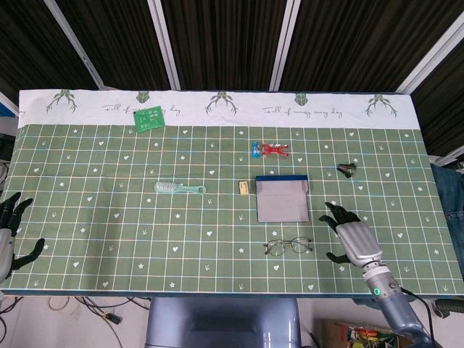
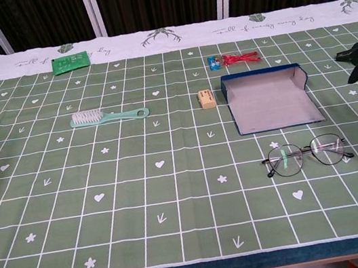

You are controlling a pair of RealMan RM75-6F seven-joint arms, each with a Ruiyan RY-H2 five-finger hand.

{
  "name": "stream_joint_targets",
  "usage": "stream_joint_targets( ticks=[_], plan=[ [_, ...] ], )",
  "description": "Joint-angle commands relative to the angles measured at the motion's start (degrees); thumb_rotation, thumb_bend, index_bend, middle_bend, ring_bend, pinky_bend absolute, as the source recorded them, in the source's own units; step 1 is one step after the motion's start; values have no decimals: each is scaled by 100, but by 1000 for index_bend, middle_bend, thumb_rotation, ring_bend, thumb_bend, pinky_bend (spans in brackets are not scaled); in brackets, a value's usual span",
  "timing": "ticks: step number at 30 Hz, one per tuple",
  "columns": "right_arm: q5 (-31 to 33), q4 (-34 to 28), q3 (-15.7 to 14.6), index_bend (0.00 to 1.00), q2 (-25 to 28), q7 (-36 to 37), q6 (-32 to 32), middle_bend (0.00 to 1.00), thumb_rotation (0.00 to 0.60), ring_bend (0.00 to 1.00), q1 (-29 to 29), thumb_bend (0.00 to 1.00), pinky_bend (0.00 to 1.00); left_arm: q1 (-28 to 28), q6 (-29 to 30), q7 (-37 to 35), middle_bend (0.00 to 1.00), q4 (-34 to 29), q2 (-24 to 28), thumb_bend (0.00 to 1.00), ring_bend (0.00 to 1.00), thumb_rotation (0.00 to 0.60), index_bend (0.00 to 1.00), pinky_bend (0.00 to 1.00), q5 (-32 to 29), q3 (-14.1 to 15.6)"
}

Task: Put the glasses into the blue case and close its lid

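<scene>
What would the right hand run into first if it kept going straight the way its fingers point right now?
Probably the blue case. The right hand, open beside the glasses, points up and slightly left, toward the case's right edge. Its height above the table is unclear, so it may pass over it.

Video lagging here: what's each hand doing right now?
Left hand: open, holding nothing.
Right hand: open, fingers spread, holding nothing.

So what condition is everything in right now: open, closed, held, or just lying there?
blue case: lid open, nothing inside.
glasses: lying unfolded on the table, in front of the case, untouched.
right hand: fingers spread, holding nothing, beside the glasses.
left hand: fingers apart, holding nothing, at the table's edge.
</scene>
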Motion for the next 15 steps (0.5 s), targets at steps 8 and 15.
stream_joint_targets(
  ticks=[8,15],
  plan=[
    [733,120,136,346,-759,-897,-313,10,600,88,516,380,183,-18,-61,-60,0,-21,30,319,0,600,97,0,-62,-16],
    [984,241,90,398,-1081,-1133,-268,10,600,88,644,303,183,-44,-141,-64,0,-42,51,320,0,600,97,0,-135,-27]
  ],
)
